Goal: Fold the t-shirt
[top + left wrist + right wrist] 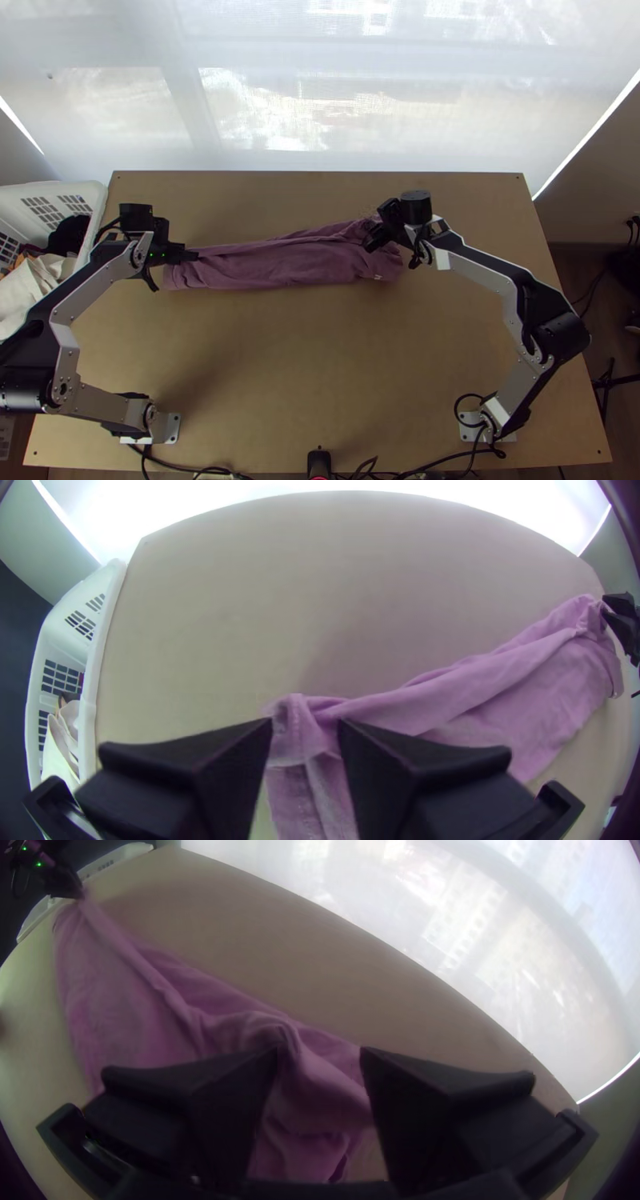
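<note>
The t-shirt (280, 264), a muted purple, lies across the middle of the table (320, 368) as a long, narrow, layered strip running left to right. Lengthwise creases mark it; its far edge climbs toward the right end, where the fabric bunches, with a small pale tag at the near edge. The left gripper (192, 255) is at the left end, fingers parted with cloth between them. The right gripper (370, 237) is at the right end, fingers also apart around raised folds. Left of the table, a white basket (99, 200) holds pale cloth (36, 288) and dark cloth (68, 237).
</note>
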Controlling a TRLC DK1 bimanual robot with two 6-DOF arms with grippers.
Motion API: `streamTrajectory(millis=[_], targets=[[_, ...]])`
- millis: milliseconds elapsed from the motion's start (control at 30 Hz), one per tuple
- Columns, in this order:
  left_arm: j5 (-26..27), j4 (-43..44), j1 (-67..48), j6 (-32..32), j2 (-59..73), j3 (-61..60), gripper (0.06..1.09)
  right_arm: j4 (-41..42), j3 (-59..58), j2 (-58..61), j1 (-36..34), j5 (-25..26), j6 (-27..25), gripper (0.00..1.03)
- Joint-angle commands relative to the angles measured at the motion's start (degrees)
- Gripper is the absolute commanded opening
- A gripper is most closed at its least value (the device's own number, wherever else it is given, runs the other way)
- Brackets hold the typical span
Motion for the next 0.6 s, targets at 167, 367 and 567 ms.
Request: streamTrajectory(millis=[167,367,567], targets=[[0.04,-9.95,-0.11,-1.49,-3.32,1.83,1.03,-1.18,-0.58,-5.34,0.62,-0.08,2.89,0.98],[0.13,-15.75,0.42,-2.11,-6.92,0.78,1.03,-4.87,0.74,-9.82,5.01,-0.08,4.30,0.98],[0.04,-16.36,0.86,-3.87,-7.01,-0.19,1.03,-6.89,2.41,-10.17,10.46,-0.08,4.74,0.98]])
